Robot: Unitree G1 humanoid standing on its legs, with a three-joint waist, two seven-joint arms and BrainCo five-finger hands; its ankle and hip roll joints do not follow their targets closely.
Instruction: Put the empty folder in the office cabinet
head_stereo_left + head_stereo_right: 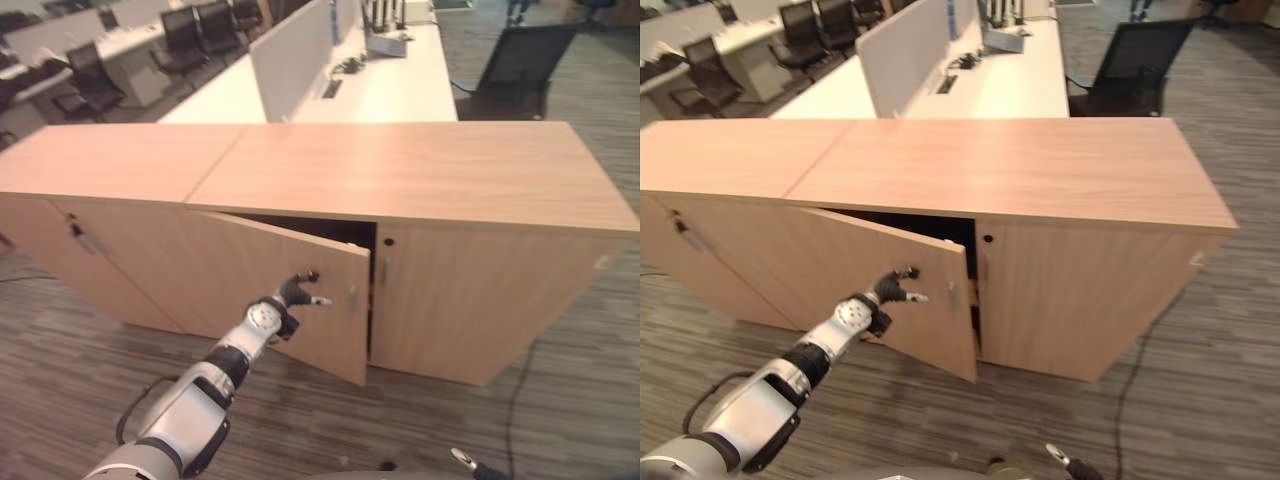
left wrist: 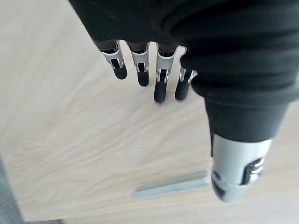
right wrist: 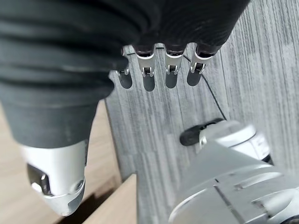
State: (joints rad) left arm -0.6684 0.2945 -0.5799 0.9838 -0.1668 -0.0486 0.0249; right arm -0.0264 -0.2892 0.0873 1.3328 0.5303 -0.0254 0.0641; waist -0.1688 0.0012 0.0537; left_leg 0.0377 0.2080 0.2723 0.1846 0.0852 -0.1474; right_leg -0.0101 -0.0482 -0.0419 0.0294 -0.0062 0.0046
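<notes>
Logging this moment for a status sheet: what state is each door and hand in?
Middle cabinet door: partly open.
Right door: closed.
Far-left door: closed.
Left hand: open, at the middle door's front.
Right hand: open, holding nothing.

No legible text, label, number or sign appears on the wooden cabinet (image 1: 400, 180), its open door (image 1: 250, 280), or the white desk (image 1: 390, 80) behind the cabinet.

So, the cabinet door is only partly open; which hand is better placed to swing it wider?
Left. The left hand is up at the door, beside its handle; the right hand hangs low over the floor.
</notes>
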